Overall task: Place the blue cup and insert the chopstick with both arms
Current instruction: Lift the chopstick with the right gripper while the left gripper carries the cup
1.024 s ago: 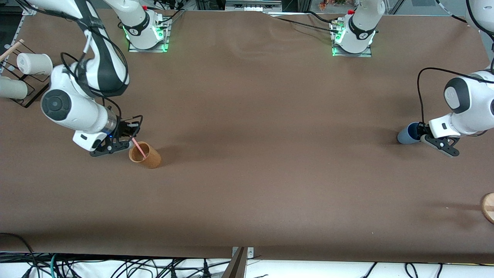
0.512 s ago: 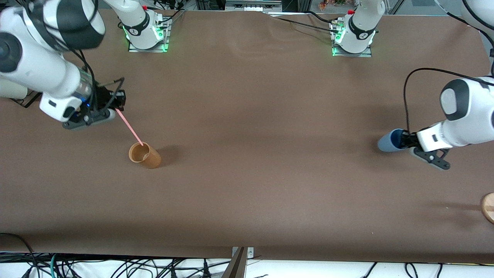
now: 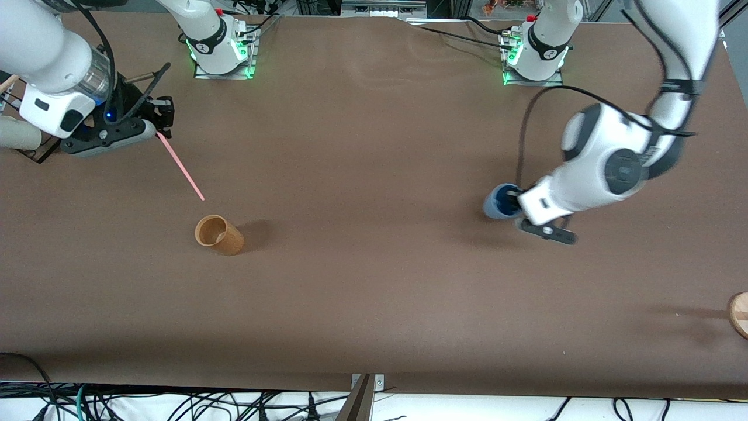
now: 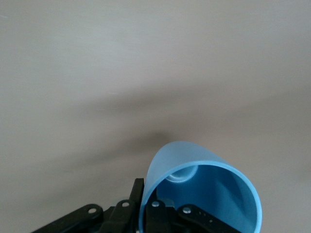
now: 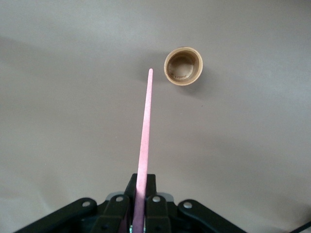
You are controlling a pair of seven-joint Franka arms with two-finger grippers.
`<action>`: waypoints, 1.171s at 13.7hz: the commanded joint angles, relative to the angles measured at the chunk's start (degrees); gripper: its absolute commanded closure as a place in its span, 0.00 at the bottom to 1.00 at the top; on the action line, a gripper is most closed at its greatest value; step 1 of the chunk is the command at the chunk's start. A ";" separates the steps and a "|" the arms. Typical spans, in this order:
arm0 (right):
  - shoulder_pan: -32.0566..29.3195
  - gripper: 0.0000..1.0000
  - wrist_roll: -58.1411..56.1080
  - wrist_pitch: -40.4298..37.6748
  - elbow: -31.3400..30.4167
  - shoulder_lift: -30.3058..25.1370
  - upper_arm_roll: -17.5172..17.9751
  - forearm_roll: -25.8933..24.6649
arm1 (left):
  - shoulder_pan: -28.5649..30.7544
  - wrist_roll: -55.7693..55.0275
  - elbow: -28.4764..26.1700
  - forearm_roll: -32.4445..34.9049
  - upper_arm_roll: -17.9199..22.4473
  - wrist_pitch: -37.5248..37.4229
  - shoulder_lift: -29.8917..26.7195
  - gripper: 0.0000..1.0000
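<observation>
My left gripper (image 3: 515, 206) is shut on the rim of the blue cup (image 3: 498, 202) and holds it tilted above the table, toward the left arm's end. In the left wrist view the blue cup (image 4: 201, 187) shows its lighter blue inside, with one finger inside the wall and one outside. My right gripper (image 3: 159, 126) is shut on the pink chopstick (image 3: 180, 166) and holds it up over the table near the right arm's end, its free tip slanting down toward the orange-brown cup (image 3: 218, 234). In the right wrist view the chopstick (image 5: 144, 141) points just beside that cup (image 5: 183, 65).
A black wire rack with white cups (image 3: 17, 137) stands at the right arm's end of the table. A round wooden piece (image 3: 739, 314) lies at the left arm's end, nearer the front camera. Cables (image 3: 175, 403) hang along the table's front edge.
My right gripper lifted the chopstick out of the orange-brown cup and moved up and away from it. My left gripper carried the blue cup toward the table's middle.
</observation>
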 commanded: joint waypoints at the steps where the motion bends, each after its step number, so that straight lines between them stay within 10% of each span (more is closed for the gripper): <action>1: 0.09 1.00 0.61 -2.90 2.53 0.19 1.65 0.49 | -8.43 -8.87 7.83 -0.60 0.64 -0.80 6.15 1.00; 12: 10.45 1.00 10.68 0.09 8.84 9.75 0.43 -4.26 | -18.30 -17.33 10.93 2.39 1.52 6.76 13.55 1.00; 13: 10.64 1.00 12.45 -0.43 10.51 11.25 0.43 -4.09 | -18.30 -17.51 10.93 2.39 1.52 6.76 13.72 0.79; 14: 10.73 1.00 12.91 -0.70 11.31 11.70 0.43 -3.82 | -18.30 -17.60 10.93 2.21 1.52 6.76 13.81 0.12; 16: 10.73 1.00 13.09 -0.79 11.32 11.70 0.43 -3.65 | -18.04 -17.77 11.01 2.39 1.43 6.76 13.73 0.00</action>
